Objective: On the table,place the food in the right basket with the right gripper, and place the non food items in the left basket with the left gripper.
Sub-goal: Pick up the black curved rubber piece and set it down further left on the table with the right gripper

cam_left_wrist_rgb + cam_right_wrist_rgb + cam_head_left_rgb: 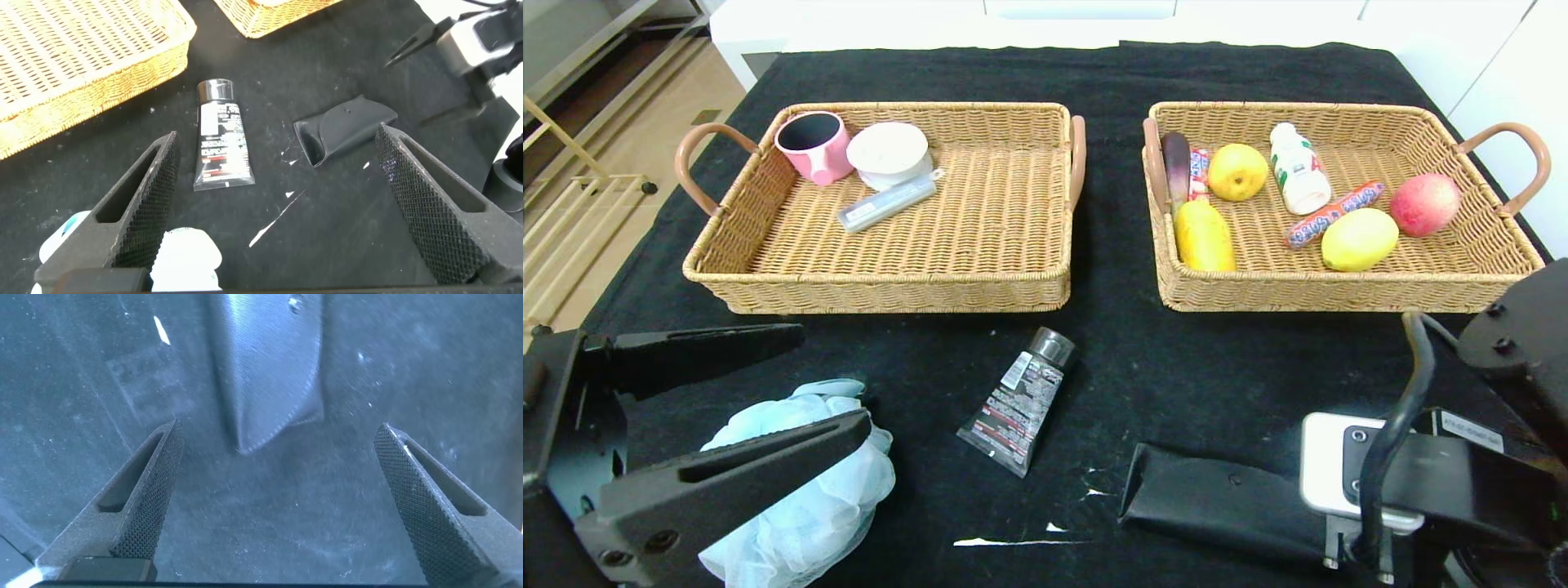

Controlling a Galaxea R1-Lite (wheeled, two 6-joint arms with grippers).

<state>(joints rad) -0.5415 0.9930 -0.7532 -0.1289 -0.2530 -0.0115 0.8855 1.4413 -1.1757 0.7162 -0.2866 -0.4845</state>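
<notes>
The black-covered surface (pixel 1225 359) ran back to a white edge behind the two wicker baskets, and a broad bare strip lay between the baskets' near walls and the robot, with a narrower lane between the baskets themselves. The left basket (pixel 882 278) held a pink cup (pixel 810 145), a white lidded bowl (pixel 888 153) and a grey slim case (pixel 886 204) crowded in its far left corner, the rest of its floor open. The right basket (pixel 1347 290) held fruit, a white bottle (pixel 1298 178) and a wrapped sausage (pixel 1333 214); their print was too small to read. On the open strip a dark tube (pixel 1017 404) lay flat just in front of the gap between the baskets, its long axis tilted, grey cap toward the baskets and crimped end toward the robot; its label carried white and red print that could not be read. A pale blue bath puff (pixel 809 482) sat near the front left, partly under the left tool (pixel 837 380), whose fingers stood wide apart above it, clamped on nothing. The right tool (pixel 274 498) hung low at the front right with its fingers likewise spread wide and empty, over a black pouch (pixel 1217 498) lying flat on the cloth.
</notes>
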